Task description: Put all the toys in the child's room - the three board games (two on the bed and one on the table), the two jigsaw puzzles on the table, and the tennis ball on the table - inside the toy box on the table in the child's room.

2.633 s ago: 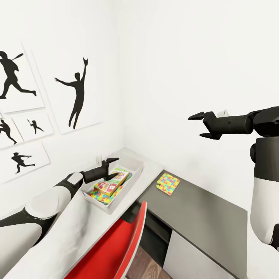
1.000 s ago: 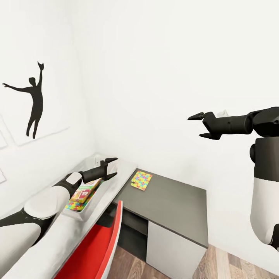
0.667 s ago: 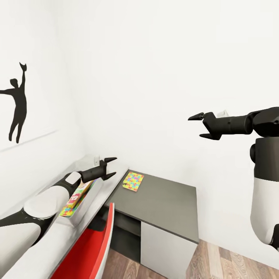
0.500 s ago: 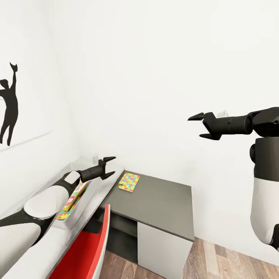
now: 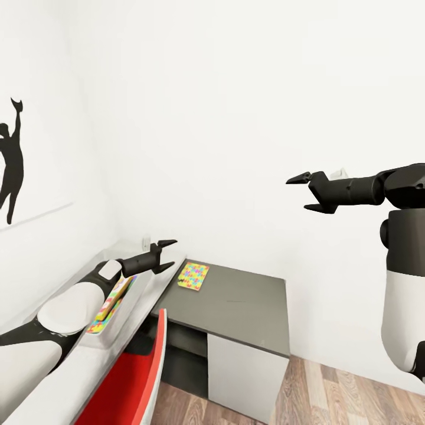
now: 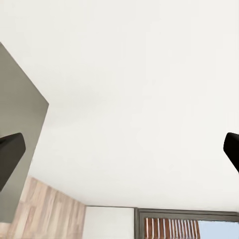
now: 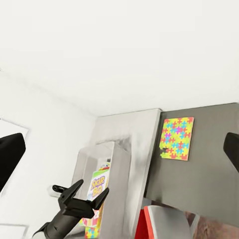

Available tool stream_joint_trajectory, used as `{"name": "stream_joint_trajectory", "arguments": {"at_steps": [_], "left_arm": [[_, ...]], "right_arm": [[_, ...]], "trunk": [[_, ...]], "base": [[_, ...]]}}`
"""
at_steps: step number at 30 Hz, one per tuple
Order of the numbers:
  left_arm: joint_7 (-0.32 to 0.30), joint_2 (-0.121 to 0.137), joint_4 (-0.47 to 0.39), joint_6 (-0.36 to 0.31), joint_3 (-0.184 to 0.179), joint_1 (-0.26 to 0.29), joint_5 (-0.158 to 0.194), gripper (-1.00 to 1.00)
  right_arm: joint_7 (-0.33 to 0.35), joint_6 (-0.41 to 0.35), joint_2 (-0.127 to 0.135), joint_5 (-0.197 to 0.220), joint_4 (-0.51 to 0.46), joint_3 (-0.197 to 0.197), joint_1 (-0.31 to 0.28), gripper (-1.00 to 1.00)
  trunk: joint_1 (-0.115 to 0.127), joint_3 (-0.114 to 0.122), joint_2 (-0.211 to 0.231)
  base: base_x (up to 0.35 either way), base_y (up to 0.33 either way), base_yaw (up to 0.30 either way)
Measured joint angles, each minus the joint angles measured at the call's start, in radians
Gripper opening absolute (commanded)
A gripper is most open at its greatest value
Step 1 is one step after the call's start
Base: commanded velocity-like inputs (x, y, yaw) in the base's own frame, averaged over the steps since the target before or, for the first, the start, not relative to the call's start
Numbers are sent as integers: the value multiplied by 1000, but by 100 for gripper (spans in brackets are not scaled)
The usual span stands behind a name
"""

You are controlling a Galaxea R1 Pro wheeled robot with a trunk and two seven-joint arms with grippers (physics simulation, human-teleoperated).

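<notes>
One jigsaw puzzle (image 5: 193, 275) (image 7: 177, 138) lies flat on the dark grey side unit (image 5: 248, 307) of the table (image 5: 106, 354), near the wall. The toy box (image 5: 140, 290) (image 7: 94, 159) sits on the light desk top and holds the SKIP-BO board game (image 5: 116, 290) (image 7: 98, 185) on top of a second jigsaw puzzle (image 5: 98, 321). My left forearm hides part of it. My left gripper (image 5: 173, 252) (image 7: 84, 193) hangs open and empty above the toy box's far end. My right gripper (image 5: 298, 193) is held high over the floor, open and empty. The tennis ball and the bed are out of view.
A red chair (image 5: 133, 383) stands tucked against the desk at the lower left. White walls close the corner, with a black silhouette poster (image 5: 12, 159) on the left one. Wood floor (image 5: 342, 395) opens to the right of the side unit.
The head view has swung to the right, so the desk, toy box and posters slid left in the picture. Both arms keep the same pose and both grippers stay open.
</notes>
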State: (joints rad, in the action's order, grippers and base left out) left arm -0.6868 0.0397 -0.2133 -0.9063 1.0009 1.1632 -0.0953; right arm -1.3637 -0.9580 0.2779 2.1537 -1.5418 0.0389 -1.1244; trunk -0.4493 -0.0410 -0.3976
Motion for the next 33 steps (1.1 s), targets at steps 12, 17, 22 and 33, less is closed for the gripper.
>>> {"name": "stream_joint_trajectory", "arguments": {"at_steps": [12, 17, 22, 33], "left_arm": [[0, 0, -2, 0, -12, 0, 0, 100], [0, 0, -10, 0, -13, 0, 0, 100], [0, -1, -13, 0, -13, 0, 0, 100], [1, 0, -14, -1, -30, 0, 0, 100]], "right_arm": [[4, 0, 0, 0, 1, 0, 0, 100], [-1, 0, 1, -2, 3, 1, 1, 100], [-3, -8, 5, -4, 13, 3, 23, 100], [-4, -58, 40, -9, 37, 10, 153, 100]], "trunk": [[0, 18, 0], [0, 23, 0], [0, 24, 0], [0, 24, -1]], "base": [[-13, 10, -102], [-1, 1, -108], [0, 0, -26], [0, 0, -4]]}}
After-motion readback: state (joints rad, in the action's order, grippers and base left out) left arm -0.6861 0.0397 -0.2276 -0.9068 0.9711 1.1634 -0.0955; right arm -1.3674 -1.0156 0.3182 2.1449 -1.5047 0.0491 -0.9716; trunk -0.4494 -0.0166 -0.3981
